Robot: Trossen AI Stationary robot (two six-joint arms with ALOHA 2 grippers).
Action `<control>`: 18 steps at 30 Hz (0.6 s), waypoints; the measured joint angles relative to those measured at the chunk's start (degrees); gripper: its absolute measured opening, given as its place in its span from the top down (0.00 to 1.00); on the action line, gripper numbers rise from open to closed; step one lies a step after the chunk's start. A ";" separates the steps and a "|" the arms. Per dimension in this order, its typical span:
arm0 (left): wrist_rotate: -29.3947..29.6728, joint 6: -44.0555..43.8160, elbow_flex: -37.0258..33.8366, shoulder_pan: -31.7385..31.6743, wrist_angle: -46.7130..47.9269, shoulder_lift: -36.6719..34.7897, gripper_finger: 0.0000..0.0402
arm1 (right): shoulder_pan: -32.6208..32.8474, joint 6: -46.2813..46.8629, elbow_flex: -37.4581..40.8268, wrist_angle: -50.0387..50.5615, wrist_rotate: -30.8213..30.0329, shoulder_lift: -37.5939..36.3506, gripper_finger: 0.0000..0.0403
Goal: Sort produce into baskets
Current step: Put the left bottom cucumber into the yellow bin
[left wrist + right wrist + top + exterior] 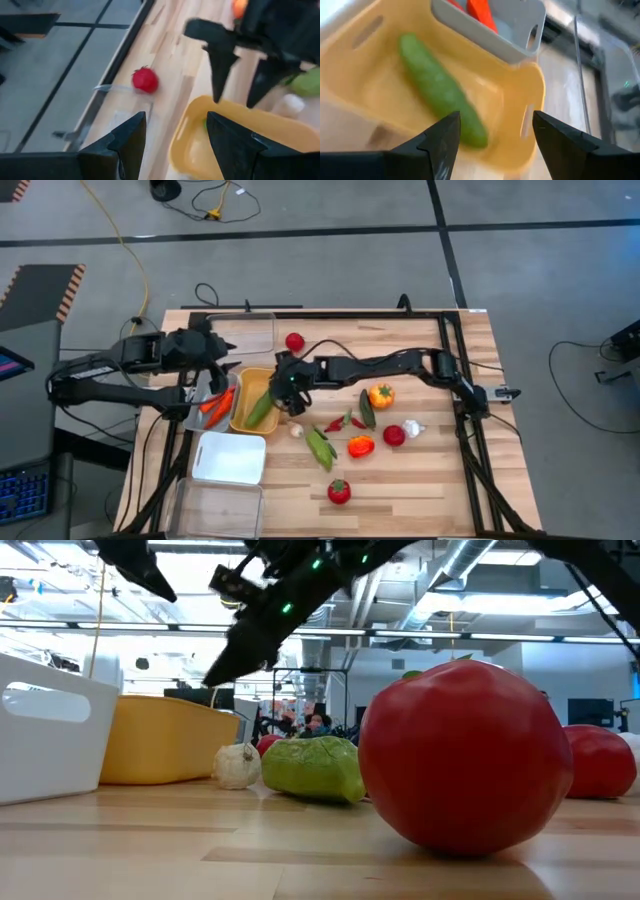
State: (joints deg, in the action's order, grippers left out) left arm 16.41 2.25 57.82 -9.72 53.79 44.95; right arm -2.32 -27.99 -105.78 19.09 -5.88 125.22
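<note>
Right gripper (287, 392) open above cucumber (441, 90), in yellow basket (240, 418)

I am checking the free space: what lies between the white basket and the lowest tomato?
In the high view, only bare wood separates the white basket from the tomato.

Both grippers, left (222, 372) and right (283, 392), hover with parted jaws.

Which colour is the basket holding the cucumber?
Yellow: the shallow yellow basket, clearest in the right wrist view.
</note>
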 joint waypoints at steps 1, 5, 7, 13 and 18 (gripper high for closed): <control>-1.02 0.03 0.00 0.00 -0.97 0.73 0.51 | -0.45 1.09 0.00 1.96 0.94 -1.03 0.32; -5.67 2.24 -0.01 0.00 -4.97 4.56 0.51 | -3.26 6.17 1.77 9.99 4.72 -6.11 0.31; -8.83 3.56 -0.02 0.00 -6.59 6.89 0.51 | -4.76 8.66 4.08 12.14 5.27 -9.03 0.31; -18.75 6.23 -0.07 0.21 -13.92 14.74 0.51 | -8.17 13.83 16.04 11.64 5.43 -19.69 0.31; -25.53 7.92 -0.07 1.58 -20.86 21.88 0.51 | -9.57 18.20 26.57 10.44 0.61 -28.90 0.31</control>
State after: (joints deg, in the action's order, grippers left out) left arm -9.12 10.17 57.76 -8.13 32.94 66.83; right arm -11.90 -9.79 -79.20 29.52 -5.26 96.32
